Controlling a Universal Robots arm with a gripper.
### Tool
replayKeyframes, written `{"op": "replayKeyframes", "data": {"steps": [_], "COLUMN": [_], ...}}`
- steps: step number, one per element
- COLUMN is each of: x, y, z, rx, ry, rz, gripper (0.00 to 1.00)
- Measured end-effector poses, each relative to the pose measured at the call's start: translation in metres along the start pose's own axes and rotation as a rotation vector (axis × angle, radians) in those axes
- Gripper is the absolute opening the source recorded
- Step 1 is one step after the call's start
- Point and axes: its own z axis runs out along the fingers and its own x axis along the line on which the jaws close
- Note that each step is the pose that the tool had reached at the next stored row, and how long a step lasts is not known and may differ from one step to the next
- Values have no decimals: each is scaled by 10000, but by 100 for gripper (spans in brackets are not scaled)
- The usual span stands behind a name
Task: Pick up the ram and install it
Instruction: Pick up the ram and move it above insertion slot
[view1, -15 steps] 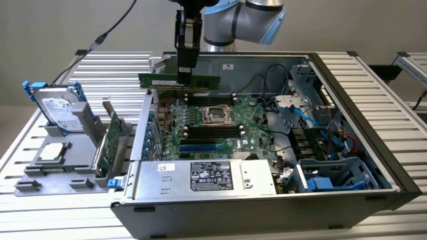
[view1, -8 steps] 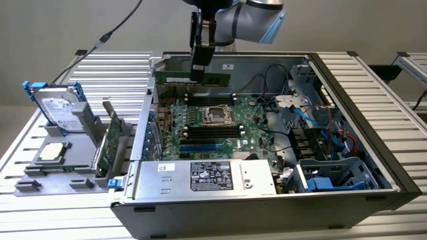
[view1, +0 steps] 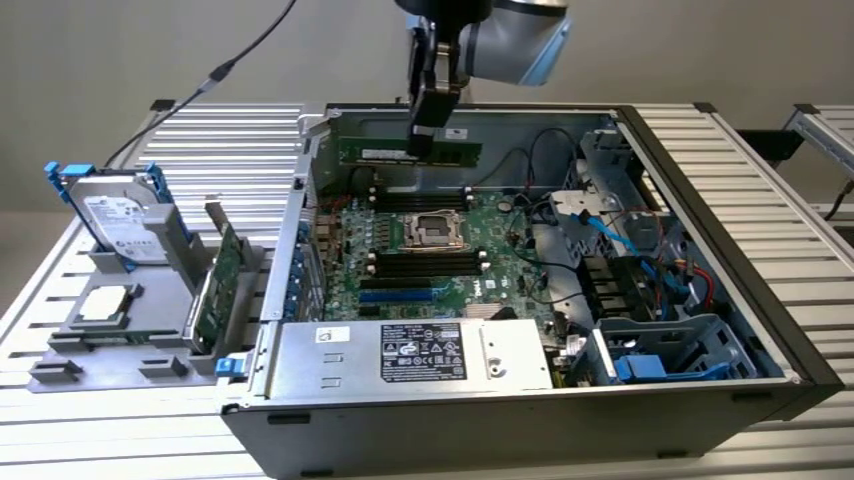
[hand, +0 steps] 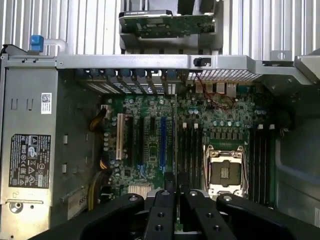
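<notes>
Upper centre of the exterior view: your gripper (view1: 423, 143) is clamped on the ram (view1: 461, 155), level above the board (view1: 400, 240); should it meet a slot (view1: 424, 264) skewed, it may jam or slip.

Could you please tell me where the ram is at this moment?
In the exterior view, the ram is held level in the gripper, up over the far end of the motherboard inside the open computer case.
</notes>
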Motion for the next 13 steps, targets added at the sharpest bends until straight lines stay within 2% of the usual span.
{"op": "replayKeyframes", "data": {"steps": [6, 11, 13], "x": [-200, -424, -511], "y": [-164, -219, -229], "z": [59, 109, 119], "rx": [0, 1, 18], "ry": [-1, 4, 20], "rz": [0, 0, 3], "gripper": [13, 13, 13]}}
